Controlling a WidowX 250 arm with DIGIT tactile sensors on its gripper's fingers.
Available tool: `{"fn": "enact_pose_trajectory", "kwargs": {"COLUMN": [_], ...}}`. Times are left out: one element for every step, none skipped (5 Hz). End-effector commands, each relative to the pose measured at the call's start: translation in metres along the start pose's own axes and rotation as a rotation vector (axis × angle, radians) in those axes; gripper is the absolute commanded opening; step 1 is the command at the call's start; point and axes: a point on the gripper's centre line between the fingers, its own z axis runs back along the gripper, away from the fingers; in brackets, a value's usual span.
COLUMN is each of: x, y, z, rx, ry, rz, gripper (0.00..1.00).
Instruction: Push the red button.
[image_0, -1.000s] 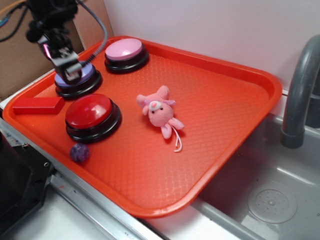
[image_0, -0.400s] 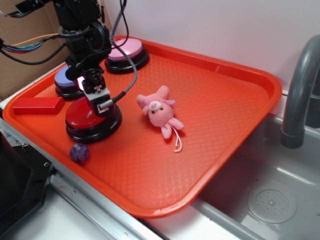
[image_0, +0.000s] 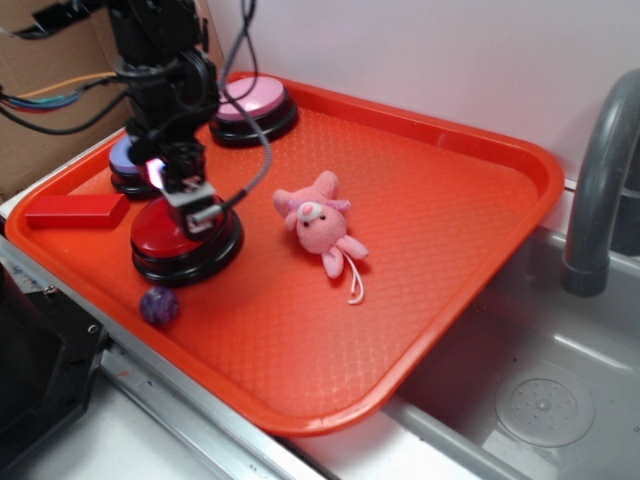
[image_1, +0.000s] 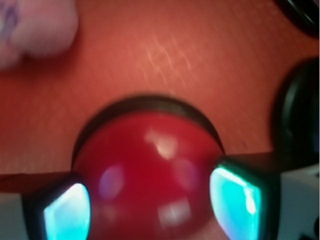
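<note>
Hand (image_0: 196, 205) slightly leftward, now lower over red button (image_1: 145, 175).

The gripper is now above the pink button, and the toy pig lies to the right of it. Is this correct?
Not quite: the gripper is above the red button, not the pink one, as the exterior view shows. The toy pig does lie to its right.

Red button (image_0: 165, 232) dome: glossy smooth plastic with bright highlights, seen sharpest in the wrist view (image_1: 150, 170); its base is black plastic. Orange tray (image_0: 430, 240): plastic with a fine diamond-textured floor and a smooth rim. Plush pig (image_0: 320, 222): soft fuzzy pink cloth. Small purple ball (image_0: 159, 305): fuzzy, matt. Red block (image_0: 77, 209): matt, smooth. Faucet (image_0: 600, 190): grey, dull sheen. Sink (image_0: 540, 380): smooth grey.
</note>
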Motion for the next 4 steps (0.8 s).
{"fn": "enact_pose_trajectory", "kwargs": {"x": [0.002,0.003,0.002,-0.004], "y": [0.014,0.014,0.009,0.008], "z": [0.068,0.069,0.074,0.083], "rx": [-0.024,-0.038,0.005,-0.004], "ry": [-0.087,-0.041,-0.048,-0.065], "rz": [0.018,0.053,0.08,0.105], "gripper": [1.0,1.0,1.0,1.0]}}
